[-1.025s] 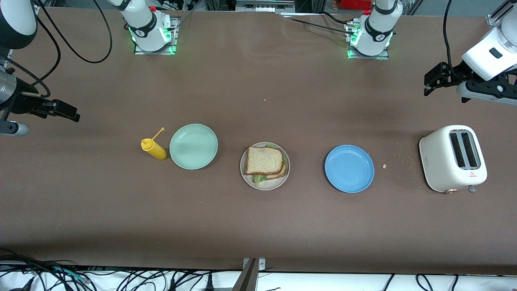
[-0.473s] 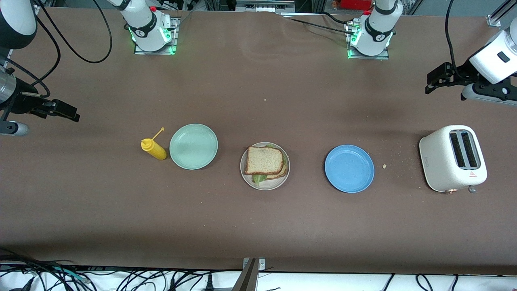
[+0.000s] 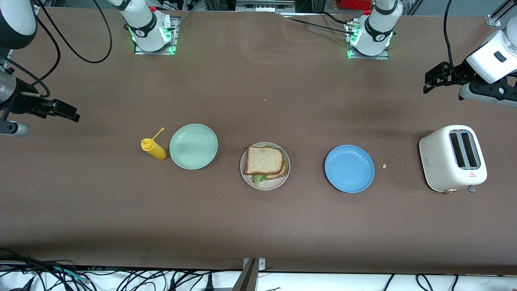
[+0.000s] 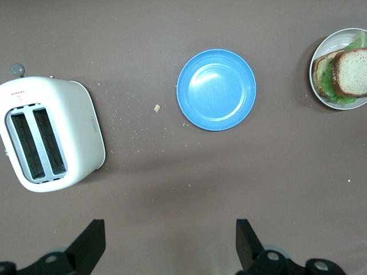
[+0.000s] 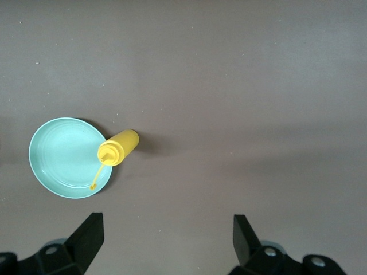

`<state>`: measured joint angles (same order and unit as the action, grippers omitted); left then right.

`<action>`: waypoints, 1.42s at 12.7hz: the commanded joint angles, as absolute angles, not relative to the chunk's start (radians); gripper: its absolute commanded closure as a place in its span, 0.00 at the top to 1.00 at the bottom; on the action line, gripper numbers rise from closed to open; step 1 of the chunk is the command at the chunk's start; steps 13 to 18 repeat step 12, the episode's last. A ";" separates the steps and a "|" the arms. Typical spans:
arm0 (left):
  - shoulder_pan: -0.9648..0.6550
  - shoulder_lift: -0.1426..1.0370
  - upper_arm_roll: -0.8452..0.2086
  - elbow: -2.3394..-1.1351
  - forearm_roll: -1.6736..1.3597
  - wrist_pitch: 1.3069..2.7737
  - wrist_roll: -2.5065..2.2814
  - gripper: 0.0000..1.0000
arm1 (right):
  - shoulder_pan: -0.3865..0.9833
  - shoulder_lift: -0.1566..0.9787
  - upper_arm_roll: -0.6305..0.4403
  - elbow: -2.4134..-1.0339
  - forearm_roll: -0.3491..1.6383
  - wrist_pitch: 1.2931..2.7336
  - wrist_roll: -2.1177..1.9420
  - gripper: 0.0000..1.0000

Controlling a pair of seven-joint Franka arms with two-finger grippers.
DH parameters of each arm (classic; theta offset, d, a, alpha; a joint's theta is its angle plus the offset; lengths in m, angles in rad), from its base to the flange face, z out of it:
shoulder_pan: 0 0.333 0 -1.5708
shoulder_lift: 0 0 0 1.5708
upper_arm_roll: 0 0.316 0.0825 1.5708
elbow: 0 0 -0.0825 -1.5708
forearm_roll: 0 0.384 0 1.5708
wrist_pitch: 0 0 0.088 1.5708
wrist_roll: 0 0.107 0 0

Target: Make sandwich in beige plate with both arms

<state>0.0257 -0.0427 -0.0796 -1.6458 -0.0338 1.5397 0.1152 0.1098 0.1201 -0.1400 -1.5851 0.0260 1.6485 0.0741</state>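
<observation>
Matte brown table [image 3: 258, 226] bears round beige plate [image 3: 267, 186], square-sliced sandwich [image 3: 264, 160].

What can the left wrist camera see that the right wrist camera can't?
Only the left wrist view shows the toaster, the blue plate and the sandwich on the beige plate. Only the right wrist view shows the mint-green plate and the yellow squeeze bottle. Both show the brown table and that arm's own open hand, left hand and right hand.
</observation>
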 commanded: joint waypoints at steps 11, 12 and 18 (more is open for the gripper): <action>0.028 -0.049 -0.084 -1.635 -0.023 1.508 0.104 1.00 | 0.109 0.121 -0.143 -1.577 0.023 1.655 0.063 1.00; 0.028 -0.049 -0.084 -1.635 -0.023 1.508 0.106 1.00 | 0.109 0.121 -0.143 -1.577 0.023 1.657 0.063 1.00; 0.028 -0.049 -0.084 -1.635 -0.023 1.508 0.106 1.00 | 0.109 0.121 -0.143 -1.577 0.023 1.657 0.063 1.00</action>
